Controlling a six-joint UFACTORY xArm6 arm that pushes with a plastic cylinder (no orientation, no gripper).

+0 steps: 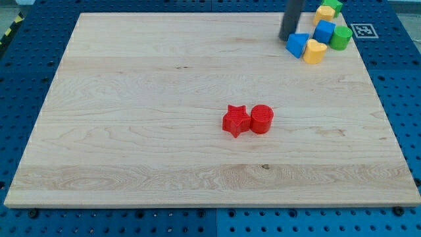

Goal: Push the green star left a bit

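A green block, probably the green star, sits at the board's top right corner and is partly cut off by the view's top edge. It touches a yellow block on its left. My dark rod comes down from the view's top, and my tip rests on the board just left of a blue triangular block. The tip is well to the left of and below the green star, apart from it.
A blue cube, a green cylinder and a yellow heart-like block cluster below the star. A red star and a red cylinder touch near the middle of the wooden board.
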